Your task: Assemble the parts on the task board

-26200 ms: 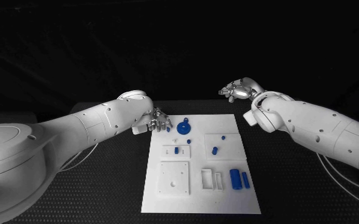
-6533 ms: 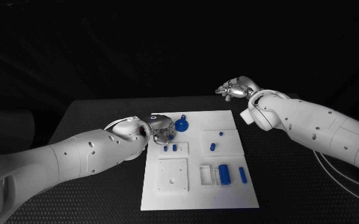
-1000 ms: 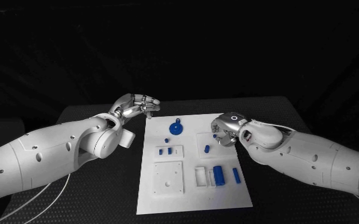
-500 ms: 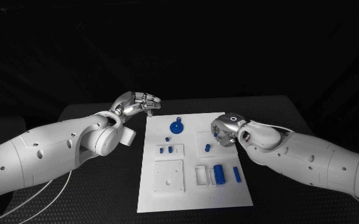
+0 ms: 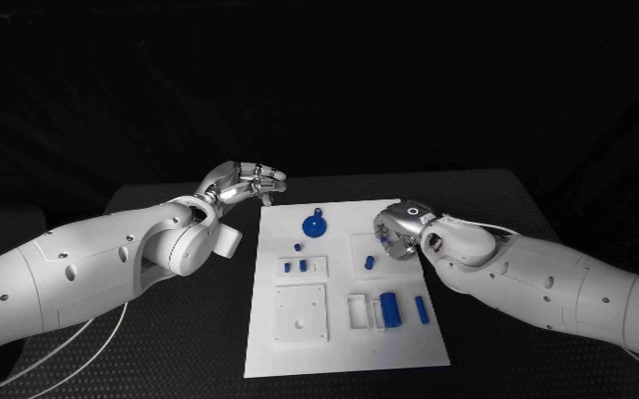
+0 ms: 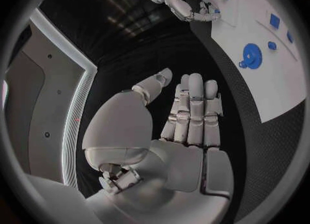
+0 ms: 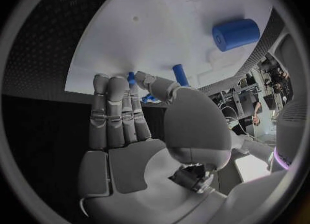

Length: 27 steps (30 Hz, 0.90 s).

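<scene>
The right hand, fingers apart and holding nothing, hovers over the task board by its right edge, directly above a small blue peg; the left hand, open too, waits off the far left corner.

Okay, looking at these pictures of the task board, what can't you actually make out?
- Head view: the silver right hand covers the white task board's right edge; whatever lies under it is hidden.
- Right wrist view: whether its fingertips touch the small blue peg beside them is unclear; the thumb blocks it.
- Head view: the tiny blue parts are too small to tell seated from loose.
</scene>
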Motion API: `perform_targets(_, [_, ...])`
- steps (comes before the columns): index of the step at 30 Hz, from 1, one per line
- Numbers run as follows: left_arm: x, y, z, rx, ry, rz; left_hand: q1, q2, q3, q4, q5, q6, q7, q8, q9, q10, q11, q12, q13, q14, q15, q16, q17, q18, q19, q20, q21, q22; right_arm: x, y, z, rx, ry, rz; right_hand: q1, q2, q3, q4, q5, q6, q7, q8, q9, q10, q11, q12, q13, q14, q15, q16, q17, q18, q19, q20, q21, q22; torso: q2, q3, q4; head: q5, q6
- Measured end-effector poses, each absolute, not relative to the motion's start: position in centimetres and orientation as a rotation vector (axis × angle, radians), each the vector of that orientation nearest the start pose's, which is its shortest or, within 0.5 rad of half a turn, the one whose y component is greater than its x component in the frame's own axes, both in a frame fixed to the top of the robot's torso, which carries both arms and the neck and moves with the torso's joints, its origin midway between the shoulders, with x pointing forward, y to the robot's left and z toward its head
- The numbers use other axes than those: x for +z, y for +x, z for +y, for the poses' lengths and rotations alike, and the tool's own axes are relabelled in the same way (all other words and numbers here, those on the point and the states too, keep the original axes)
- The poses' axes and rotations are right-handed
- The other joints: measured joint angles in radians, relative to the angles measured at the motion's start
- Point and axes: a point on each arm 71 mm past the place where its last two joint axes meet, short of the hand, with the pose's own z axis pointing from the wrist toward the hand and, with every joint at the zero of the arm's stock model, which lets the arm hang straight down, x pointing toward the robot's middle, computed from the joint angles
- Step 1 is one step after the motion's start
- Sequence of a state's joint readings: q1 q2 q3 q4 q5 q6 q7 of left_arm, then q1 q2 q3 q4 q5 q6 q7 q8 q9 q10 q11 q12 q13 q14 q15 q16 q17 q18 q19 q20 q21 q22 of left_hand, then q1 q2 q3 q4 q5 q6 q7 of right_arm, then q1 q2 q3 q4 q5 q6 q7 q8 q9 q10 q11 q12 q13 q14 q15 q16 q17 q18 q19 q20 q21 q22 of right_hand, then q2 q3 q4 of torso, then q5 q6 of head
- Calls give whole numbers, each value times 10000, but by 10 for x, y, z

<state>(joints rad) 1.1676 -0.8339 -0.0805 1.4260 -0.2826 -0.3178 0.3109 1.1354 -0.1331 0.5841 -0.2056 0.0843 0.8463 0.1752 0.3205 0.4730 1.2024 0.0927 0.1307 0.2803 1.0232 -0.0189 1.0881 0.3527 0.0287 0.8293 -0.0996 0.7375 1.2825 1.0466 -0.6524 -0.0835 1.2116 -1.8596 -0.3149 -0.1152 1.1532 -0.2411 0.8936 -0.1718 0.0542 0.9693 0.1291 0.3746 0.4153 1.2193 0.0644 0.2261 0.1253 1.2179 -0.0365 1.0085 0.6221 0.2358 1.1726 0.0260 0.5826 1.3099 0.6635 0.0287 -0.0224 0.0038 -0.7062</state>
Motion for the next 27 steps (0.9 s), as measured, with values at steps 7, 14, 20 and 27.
perform_targets(7, [-215, 494, 231, -13143, -8975, 15795, 0, 0, 0, 0, 0, -5, 5, 0, -1, -39, 38, 0, 0, 0, 0, 0, 0, -64, 0, 0, -35, 0, -294, 492, -189, 3472, -5110, 16950, 170, 167, 102, -243, 0, 349, -132, 157, 65, 412, -125, -29, 162, 142, -135, 254, 354, -7, 195, -122, 318, 0, 0, 1, -1, -14, -26])
perform_targets(14, [-215, 494, 231, -13139, -8979, 15797, 0, 0, 0, 0, 0, -5, 5, 0, -2, -40, 37, 0, 0, 0, 0, 0, 0, 5, 0, 0, -35, 0, -294, 491, -188, 3369, -5233, 16763, 212, 203, 185, -327, -1, 495, -198, 233, 118, 607, -183, -37, 232, 252, -210, 350, 573, -40, 286, -209, 523, 0, -2, 4, -10, -7, -36])
perform_targets(20, [-215, 494, 231, -13132, -8983, 15794, 0, 0, 0, 0, 0, -5, 5, 0, -3, -40, 36, 0, 0, 0, 0, 0, 1, 83, 1, 2, -35, 0, -295, 490, -187, 3347, -5282, 16607, 213, 202, 261, -305, -10, 591, -260, 253, 147, 749, -217, -48, 300, 331, -256, 403, 728, -46, 337, -229, 714, -4, -2, 4, -6, -16, -37])
perform_targets(27, [-215, 494, 231, -13130, -8985, 15793, 1, 0, 1, -1, 0, -5, 5, 0, -3, -39, 36, 0, 0, 0, 0, 0, 1, 85, 40, -35, -35, 0, -295, 488, -186, 3370, -5289, 16482, 213, 201, 324, -297, -11, 675, -250, 257, 182, 807, -263, -17, 363, 364, -286, 407, 825, -49, 338, -230, 830, -6, -3, 5, -4, -25, -25])
